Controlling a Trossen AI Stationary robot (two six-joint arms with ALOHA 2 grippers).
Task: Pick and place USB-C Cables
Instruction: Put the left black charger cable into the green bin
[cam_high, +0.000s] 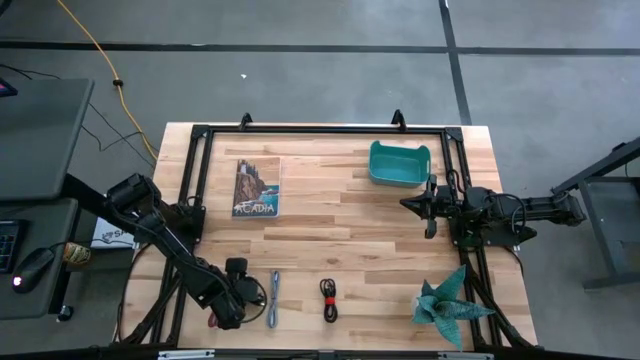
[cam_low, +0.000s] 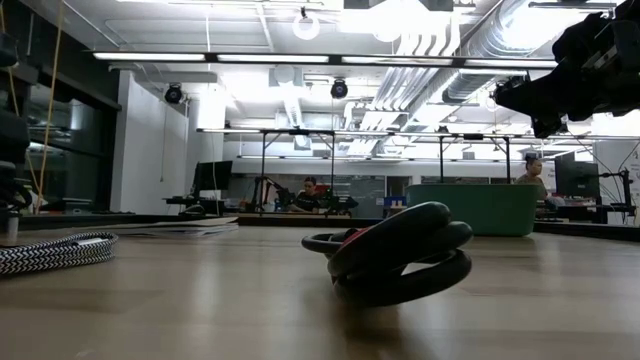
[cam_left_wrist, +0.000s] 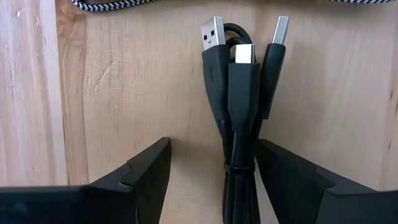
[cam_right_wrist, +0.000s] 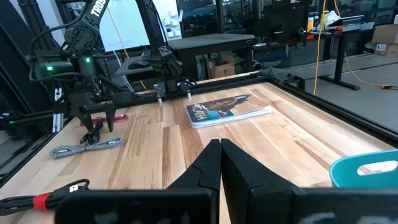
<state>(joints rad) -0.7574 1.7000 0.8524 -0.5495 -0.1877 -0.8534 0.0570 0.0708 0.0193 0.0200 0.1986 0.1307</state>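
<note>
From overhead I see the left gripper (cam_high: 243, 292) low over the near left part of the table (cam_high: 330, 215), with a black cable (cam_high: 252, 292) under it. Just beside it lies a grey braided cable (cam_high: 274, 299), folded into a long narrow bundle. Further along the near edge lies a red-and-black cable (cam_high: 329, 299), coiled. The right gripper (cam_high: 420, 205) waits on the far right side, beside a teal bin (cam_high: 398, 164). A booklet (cam_high: 256, 187) lies on the left half and a folded paper plant (cam_high: 450, 303) sits at the near right corner.

At table level, the red-and-black cable (cam_low: 395, 255) fills the foreground, resting on the wood. The braided cable (cam_low: 55, 250) lies to one side. An arm hangs at the upper right. People sit at desks in the room behind.

Through the left wrist camera, I see the fingers (cam_left_wrist: 134, 174) spread wide on either side of the black cable (cam_left_wrist: 239, 112). The cable lies flat on the table with its plugs pointing away. It sits closer to one finger than the other; I cannot tell whether that finger touches it. Nothing is gripped.

Through the right wrist camera, the right gripper (cam_right_wrist: 220, 163) has its fingers pressed together, empty. Across the table I see the left gripper (cam_right_wrist: 94, 127) above the black cable (cam_right_wrist: 93, 135), the braided cable (cam_right_wrist: 84, 148) beside it, and a pink cable (cam_right_wrist: 118, 116) just beyond. The red-and-black cable (cam_right_wrist: 43, 199) lies nearer.
</note>
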